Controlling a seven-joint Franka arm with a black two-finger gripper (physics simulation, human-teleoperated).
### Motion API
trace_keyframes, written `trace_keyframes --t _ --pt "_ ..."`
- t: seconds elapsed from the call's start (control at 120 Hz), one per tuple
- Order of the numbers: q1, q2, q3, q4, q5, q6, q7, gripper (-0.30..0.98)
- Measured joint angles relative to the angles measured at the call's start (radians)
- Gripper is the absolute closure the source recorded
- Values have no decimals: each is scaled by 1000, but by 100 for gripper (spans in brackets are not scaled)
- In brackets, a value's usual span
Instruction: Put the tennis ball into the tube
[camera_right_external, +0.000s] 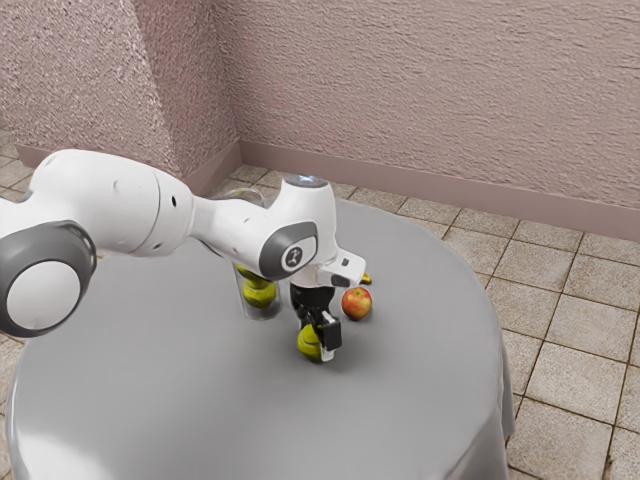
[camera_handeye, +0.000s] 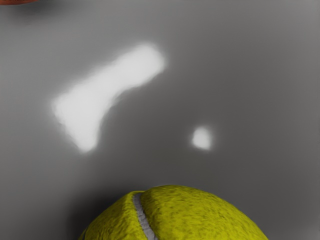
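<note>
Tennis ball (camera_right_external: 309, 343) sits at the pincer (camera_right_external: 319, 342), outside the tube (camera_right_external: 262, 315); whether it touches the table (camera_right_external: 150, 400) I cannot tell. The pincer points down at the table, with the ball partly behind it in the exterior view; whether it is clamped on the ball or apart, I cannot tell. The wrist view has the ball large and close under my hand, yellow-green with a pale seam, a dark shadow beside it on the table.

The tube is clear and stands upright on the table, partly hidden behind my arm (camera_right_external: 130, 205). It has a green ball (camera_right_external: 259, 293) low inside and part of another above that one. An apple (camera_right_external: 357, 304), red and yellow, rests near the pincer, and just beyond it lies a small yellow thing (camera_right_external: 366, 279), mostly hidden.
</note>
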Motion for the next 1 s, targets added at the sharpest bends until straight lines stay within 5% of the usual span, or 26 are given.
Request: trace_keyframes --t 0.633,1.0 --pt "-6 -22 0 -5 17 7 -11 36" --pt "-15 -223 0 62 49 -130 -33 49"
